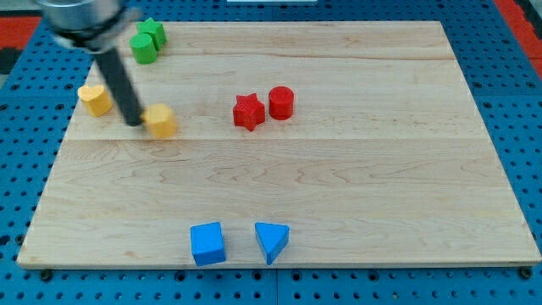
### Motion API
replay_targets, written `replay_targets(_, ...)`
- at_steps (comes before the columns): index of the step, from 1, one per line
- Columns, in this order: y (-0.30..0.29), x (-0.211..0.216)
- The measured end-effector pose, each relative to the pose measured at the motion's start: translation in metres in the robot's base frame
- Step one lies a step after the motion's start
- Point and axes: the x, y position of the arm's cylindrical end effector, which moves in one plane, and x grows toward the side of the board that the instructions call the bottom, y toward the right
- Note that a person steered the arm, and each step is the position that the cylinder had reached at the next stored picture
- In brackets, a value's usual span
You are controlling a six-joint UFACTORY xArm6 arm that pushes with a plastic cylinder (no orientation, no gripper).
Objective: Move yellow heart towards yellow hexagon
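Two yellow blocks lie at the view's upper left on the wooden board (pixel 339 186). The left one (pixel 95 99) looks like the yellow heart. The right one (pixel 161 120) looks like the yellow hexagon. My tip (pixel 135 123) stands between them, right against the left side of the hexagon and about a block's width to the right of the heart. The dark rod slants up to the view's top left.
Two green blocks (pixel 148 40) sit close together near the top left edge, just to the right of the rod's upper part. A red star (pixel 248 112) and a red cylinder (pixel 281 102) lie side by side at centre top. A blue cube (pixel 207 243) and a blue triangle (pixel 271 241) lie near the bottom edge.
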Motion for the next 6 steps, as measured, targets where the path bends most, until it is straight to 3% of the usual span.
replay_targets(1,0.08,0.003)
replay_targets(2,0.027,0.043)
replay_targets(4,-0.148,0.026)
replay_targets(5,-0.149,-0.029)
replay_targets(6,-0.074,-0.055)
